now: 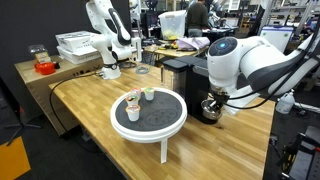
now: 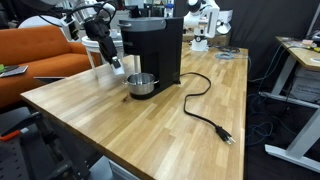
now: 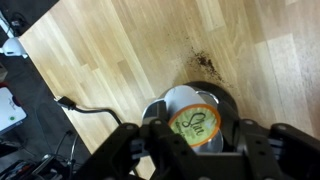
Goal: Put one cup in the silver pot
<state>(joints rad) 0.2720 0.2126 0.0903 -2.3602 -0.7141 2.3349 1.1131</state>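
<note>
In the wrist view my gripper [image 3: 197,140] is shut on the cup [image 3: 195,124], a small cup with a yellow-green lid and an orange rim. It hangs just above the silver pot [image 3: 226,103], whose round rim shows around it. In an exterior view the silver pot [image 2: 141,84] stands on the base of the black coffee machine, and my gripper [image 2: 117,63] is above it and slightly to the side. In an exterior view my gripper [image 1: 213,104] hides only part of the pot.
The black coffee machine's body stands right behind the pot, and its black power cord [image 2: 205,108] trails across the table. A round white table [image 1: 150,122] holds a few small cups.
</note>
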